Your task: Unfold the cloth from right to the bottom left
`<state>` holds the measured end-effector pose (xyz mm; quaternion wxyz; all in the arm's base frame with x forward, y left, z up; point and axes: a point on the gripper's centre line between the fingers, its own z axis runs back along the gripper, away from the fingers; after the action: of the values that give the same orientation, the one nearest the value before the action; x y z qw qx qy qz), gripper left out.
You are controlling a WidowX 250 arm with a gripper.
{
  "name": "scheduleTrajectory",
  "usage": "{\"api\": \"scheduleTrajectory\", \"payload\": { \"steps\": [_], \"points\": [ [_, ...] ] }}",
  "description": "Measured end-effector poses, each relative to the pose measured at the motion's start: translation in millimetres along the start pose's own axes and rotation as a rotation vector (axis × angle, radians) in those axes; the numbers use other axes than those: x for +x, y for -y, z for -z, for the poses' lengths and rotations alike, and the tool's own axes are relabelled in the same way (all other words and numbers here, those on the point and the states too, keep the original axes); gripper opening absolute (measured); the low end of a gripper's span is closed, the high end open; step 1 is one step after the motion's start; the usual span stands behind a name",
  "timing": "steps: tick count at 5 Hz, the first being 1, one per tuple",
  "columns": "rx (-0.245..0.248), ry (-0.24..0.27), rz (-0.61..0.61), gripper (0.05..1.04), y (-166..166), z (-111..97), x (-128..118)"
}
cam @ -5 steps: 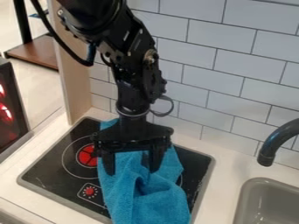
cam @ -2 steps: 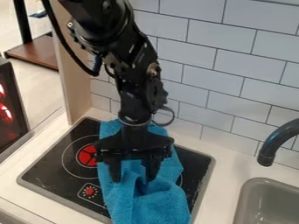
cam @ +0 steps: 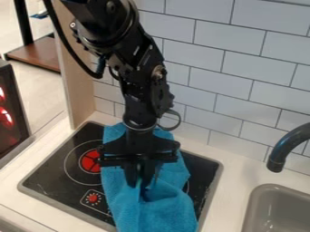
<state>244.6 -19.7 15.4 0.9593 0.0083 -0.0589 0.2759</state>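
No readable text, labels, brands, numbers or signs can be made out anywhere.

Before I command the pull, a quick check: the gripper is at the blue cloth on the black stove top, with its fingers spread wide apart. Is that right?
Not the fingers: the camera view shows them close together, apparently pinching the cloth, not spread wide. The rest holds: the gripper is at the blue cloth on the black stove top.
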Motion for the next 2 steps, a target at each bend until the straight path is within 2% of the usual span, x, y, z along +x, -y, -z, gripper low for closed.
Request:
{"api": "scheduleTrajectory", "payload": {
  "steps": [1,2],
  "points": [
    [-0.004,-0.005,-0.014,0.050,-2.1,0.1,0.9],
    [-0.055,-0.015,-0.075,0.049,-14.4,-5.1,12.3]
  ]
}}
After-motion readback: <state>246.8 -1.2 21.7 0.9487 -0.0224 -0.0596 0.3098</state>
